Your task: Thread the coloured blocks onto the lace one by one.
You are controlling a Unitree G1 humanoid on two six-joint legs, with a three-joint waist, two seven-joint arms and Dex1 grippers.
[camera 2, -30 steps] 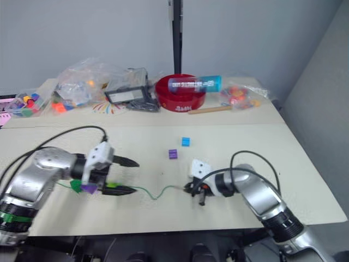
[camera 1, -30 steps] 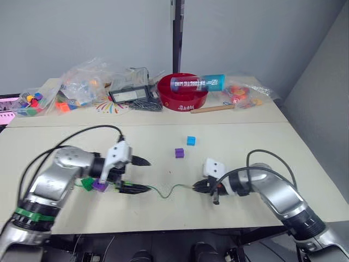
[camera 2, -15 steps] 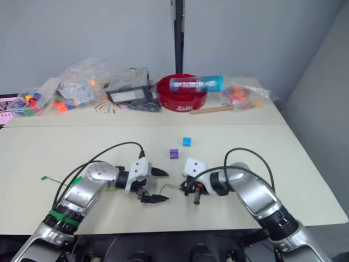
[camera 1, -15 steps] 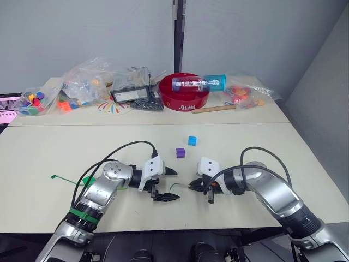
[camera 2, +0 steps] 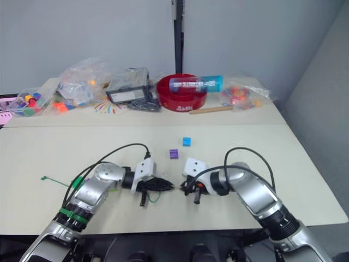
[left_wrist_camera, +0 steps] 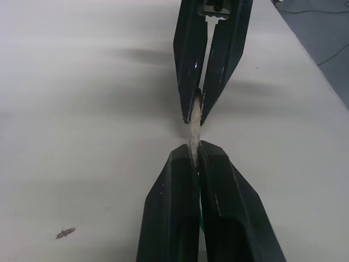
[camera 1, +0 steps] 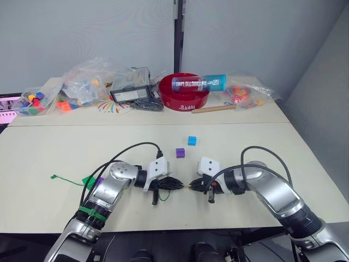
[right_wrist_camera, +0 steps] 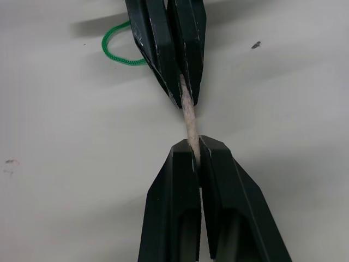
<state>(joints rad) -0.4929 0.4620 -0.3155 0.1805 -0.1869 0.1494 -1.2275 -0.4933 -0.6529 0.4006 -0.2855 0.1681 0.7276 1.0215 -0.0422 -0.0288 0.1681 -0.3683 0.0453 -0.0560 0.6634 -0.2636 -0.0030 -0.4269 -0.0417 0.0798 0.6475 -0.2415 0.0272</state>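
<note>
**Near the front edge: both claws pinch the lace tip**

Between the two arms, the left gripper (camera 1: 173,184) and right gripper (camera 1: 194,185) meet nose to nose, each closed on the stiff pale tip (right_wrist_camera: 189,119) of the lace (right_wrist_camera: 116,54). Its green cord trails away leftward to a knotted tail (camera 1: 54,177).

A purple block (camera 1: 180,153) and a blue block (camera 1: 191,141) sit loose on the table (camera 1: 245,139), just beyond the grippers. Another purple block (camera 1: 98,182) and a green one (camera 1: 87,180) lie by the left arm.

The cord looks limp and light, so only the rigid tip will likely steer through a hole; hold it close behind the end. Blocks seem small, light and apt to skid.
</note>
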